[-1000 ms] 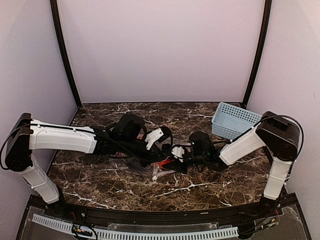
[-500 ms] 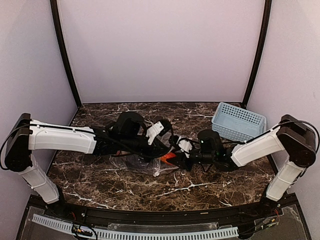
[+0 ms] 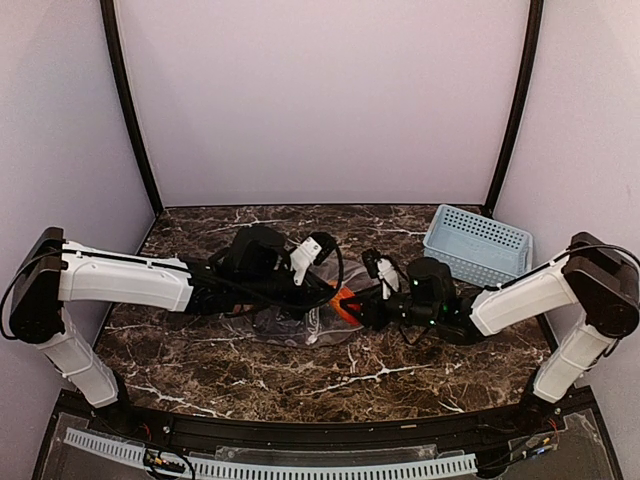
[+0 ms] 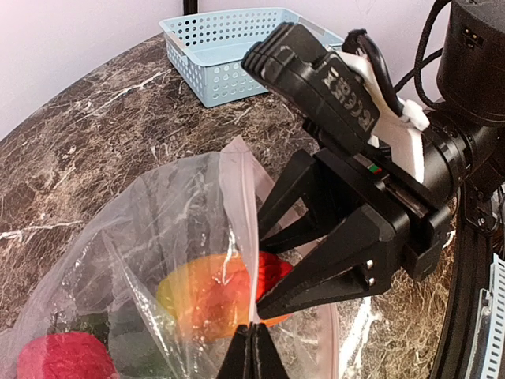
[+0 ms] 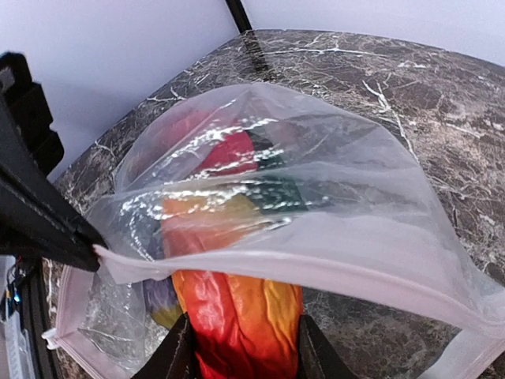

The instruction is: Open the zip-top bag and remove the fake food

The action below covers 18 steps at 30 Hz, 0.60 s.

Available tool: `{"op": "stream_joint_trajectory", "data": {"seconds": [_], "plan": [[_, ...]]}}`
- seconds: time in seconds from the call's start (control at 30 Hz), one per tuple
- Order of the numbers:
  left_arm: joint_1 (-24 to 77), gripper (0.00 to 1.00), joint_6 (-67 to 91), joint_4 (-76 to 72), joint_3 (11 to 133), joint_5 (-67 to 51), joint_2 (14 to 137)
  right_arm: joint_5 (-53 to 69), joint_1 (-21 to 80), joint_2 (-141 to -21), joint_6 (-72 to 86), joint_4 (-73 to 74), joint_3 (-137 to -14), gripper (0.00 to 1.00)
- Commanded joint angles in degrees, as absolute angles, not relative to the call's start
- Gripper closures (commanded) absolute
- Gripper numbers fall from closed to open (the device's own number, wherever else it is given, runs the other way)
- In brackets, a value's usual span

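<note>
Easing one piece out through the bag's mouth

Our left fingers (image 4: 252,357) are clenched on the white zip strip (image 4: 241,201) of the bag (image 4: 170,209), which lies mid-tabletop (image 4: 95,134). Our right fingers (image 4: 272,268) are grasping an orange-red fake food piece (image 5: 237,316) at the opening, with the other pieces (image 4: 59,355) inside. That glossy piece may slip, or snag the rim and tug the strip from our pinch.

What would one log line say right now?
zip-top bag: open | left gripper: pinching its edge | right gripper: gripping orange-red fake food
</note>
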<state>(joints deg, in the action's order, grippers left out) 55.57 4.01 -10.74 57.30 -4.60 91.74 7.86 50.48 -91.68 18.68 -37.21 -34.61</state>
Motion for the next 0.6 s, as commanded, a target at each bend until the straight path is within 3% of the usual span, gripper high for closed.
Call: {"op": "stream_joint_trajectory", "data": {"seconds": [0.0,0.3,0.57], "plan": [[55.6,0.99,5.7,-13.2,56.2,-2.3,90.9,6.5,49.3,-90.7,30.8,-37.9,-36.1,0.79],[55.6,0.99,7.1,-17.3,55.0,4.2,91.9,10.3,46.2,-84.6,46.8,-35.3,-33.2,0.84],[55.6,0.99,7.1,-18.5,55.6,8.5,92.9,12.9,45.7,-79.5,51.2,-31.8,-30.3,0.84]]}}
